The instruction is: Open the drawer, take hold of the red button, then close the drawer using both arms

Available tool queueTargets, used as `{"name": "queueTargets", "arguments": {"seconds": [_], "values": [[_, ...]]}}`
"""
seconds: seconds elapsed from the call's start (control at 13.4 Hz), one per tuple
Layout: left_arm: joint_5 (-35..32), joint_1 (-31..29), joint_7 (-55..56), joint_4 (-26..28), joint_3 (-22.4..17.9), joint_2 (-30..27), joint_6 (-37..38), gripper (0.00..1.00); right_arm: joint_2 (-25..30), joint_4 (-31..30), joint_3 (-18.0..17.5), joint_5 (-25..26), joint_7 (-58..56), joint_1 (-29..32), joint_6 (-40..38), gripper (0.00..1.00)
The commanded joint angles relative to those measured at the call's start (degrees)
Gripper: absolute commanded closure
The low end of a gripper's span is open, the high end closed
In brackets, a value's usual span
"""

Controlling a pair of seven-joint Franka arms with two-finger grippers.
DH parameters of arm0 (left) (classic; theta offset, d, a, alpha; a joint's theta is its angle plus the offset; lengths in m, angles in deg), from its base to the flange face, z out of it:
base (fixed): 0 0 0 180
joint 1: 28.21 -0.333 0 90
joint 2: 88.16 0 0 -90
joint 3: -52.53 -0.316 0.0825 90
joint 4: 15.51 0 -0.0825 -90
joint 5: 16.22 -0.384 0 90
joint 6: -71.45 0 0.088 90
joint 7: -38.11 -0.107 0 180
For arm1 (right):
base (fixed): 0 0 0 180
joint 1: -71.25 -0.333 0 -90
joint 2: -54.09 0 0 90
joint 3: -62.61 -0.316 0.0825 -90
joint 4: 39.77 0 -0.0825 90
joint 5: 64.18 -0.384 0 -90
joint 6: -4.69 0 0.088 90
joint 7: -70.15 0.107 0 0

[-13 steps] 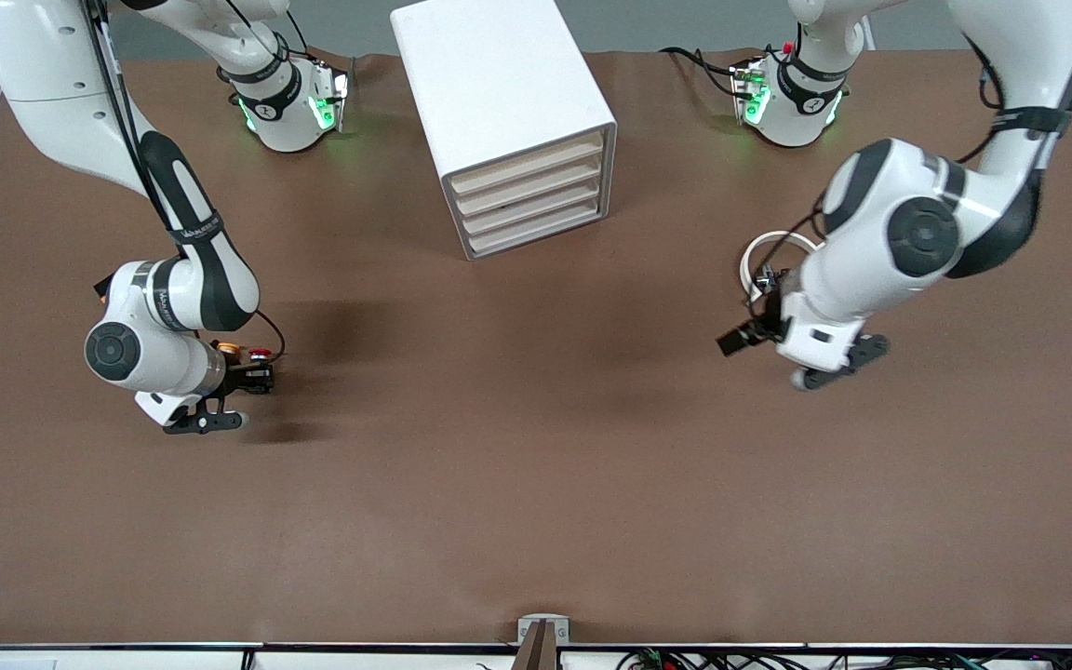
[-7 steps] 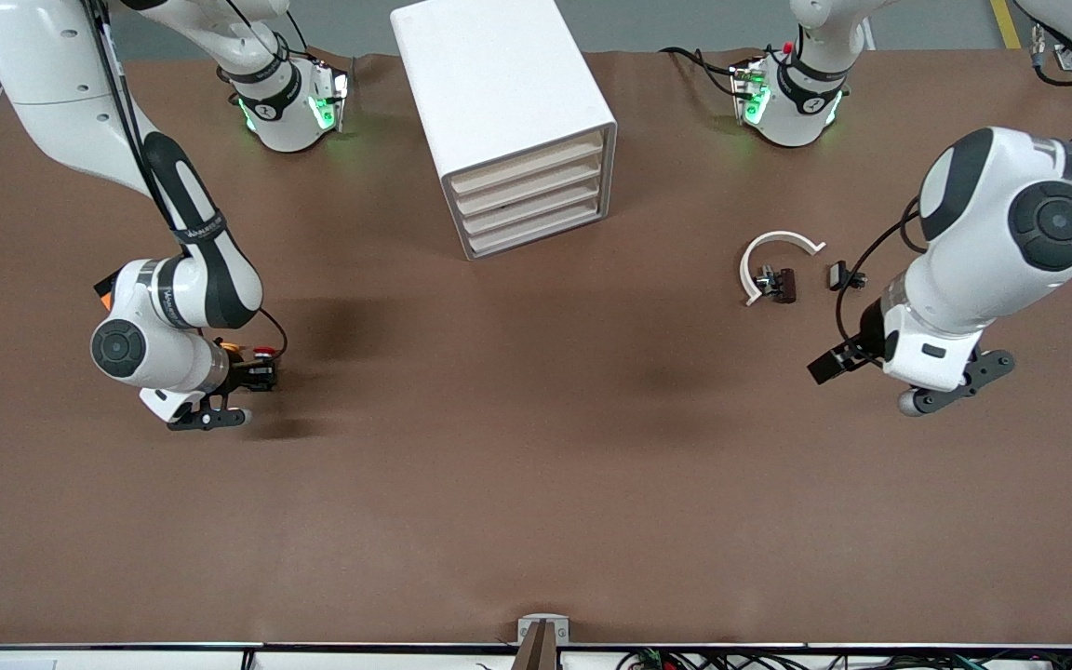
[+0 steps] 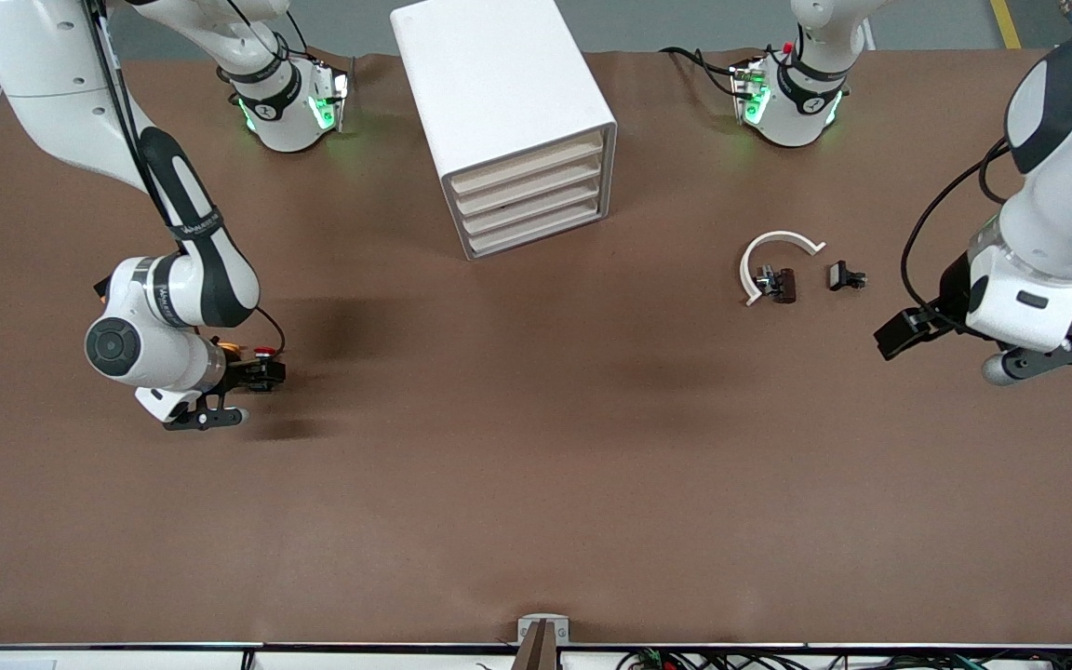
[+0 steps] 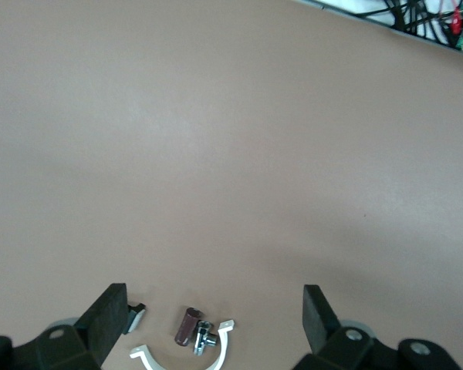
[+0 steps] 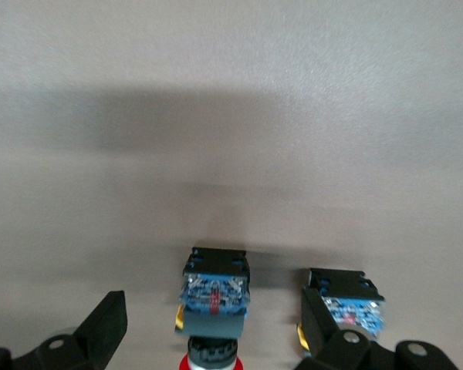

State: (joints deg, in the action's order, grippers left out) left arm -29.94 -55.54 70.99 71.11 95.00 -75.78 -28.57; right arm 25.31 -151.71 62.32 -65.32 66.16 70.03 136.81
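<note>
Brown matting covers the whole table (image 3: pixel 536 484), and on it the white cabinet (image 3: pixel 499 102) stands between the two arm bases, its four drawers all pushed in. The drawer (image 3: pixel 527 167) to be opened is one of these; none shows any gap yet.

Next in size, the left gripper (image 4: pixel 212 308) hangs over the left arm's end of the table with its fingers spread wide and nothing between them. In its wrist view a white curved clip (image 4: pixel 181 356) and a small dark part (image 4: pixel 188 327) lie on the mat below.

At the right arm's end, the right gripper (image 5: pixel 212 320) is low over the mat, fingers (image 5: pixel 108 320) apart and empty, one on each side of the button (image 5: pixel 214 297). A second, similar blue-bodied button (image 5: pixel 347 304) sits just beside it, close to one finger.

The step in hand looks like letting go of the button. To do it well, the gripper should lift straight up, so the blue-and-black body isn't dragged by the fingers. The main risk is nudging or trapping the neighbouring button, so that finger needs room. The cabinet is shut, so the left arm should still open a drawer.
</note>
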Motion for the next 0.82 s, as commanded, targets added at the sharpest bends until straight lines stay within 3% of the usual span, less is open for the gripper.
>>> {"name": "queueTargets", "arguments": {"seconds": [0.0,0.45,0.6,0.75], "values": [[-0.5,3.6,-4.9,0.0,-3.6,-4.5,2.0,0.0,4.9,1.1,-0.9,0.3,0.5,0.6,-6.1,0.0],[6.0,23.3,-20.5,1.5,-29.2,-11.8,7.5,0.0,14.6,9.4,-0.9,-0.1,0.4,0.7,-23.3,0.0],[9.1,25.4,-25.7,4.5,-33.4,-14.5,7.6,0.0,15.6,15.2,-0.7,-0.1,0.4,1.0,-32.3,0.0],[9.4,25.8,-26.5,6.9,-33.7,-16.9,7.6,0.0,16.2,20.8,-0.8,-0.1,0.4,2.2,-37.4,0.0]]}}
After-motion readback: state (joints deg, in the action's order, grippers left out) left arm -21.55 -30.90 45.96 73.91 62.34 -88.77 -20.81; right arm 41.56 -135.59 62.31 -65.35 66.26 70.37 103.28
